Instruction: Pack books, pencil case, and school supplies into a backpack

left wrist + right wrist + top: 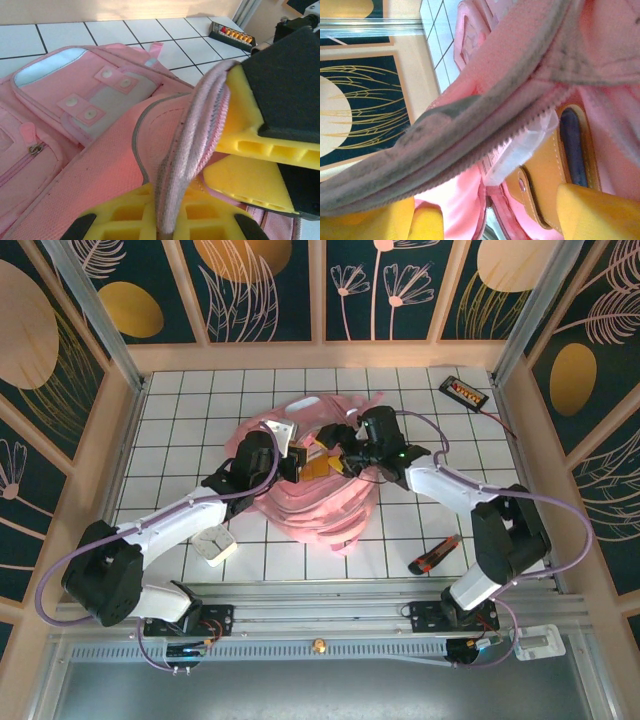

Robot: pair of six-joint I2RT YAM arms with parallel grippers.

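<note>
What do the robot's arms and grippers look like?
Left arm and right arm: white shells, black joints and bases. A purple cable loops along each. The fingers are yellow ribbed blocks on black mounts.

Top view: I read a white tiled tabletop [200, 410] with dark grout lines, evenly lit, shadows soft. A pale wood frame [320, 355] rims it at the back and both sides. Above that I see dark teal wall panels [290, 310] with gold discs and pink line-drawn plants. Aluminium posts [85, 300] slant in at upper left and upper right. A metal rail [320, 605] runs along the bottom, grey sheet metal [300, 690] below it.
</note>
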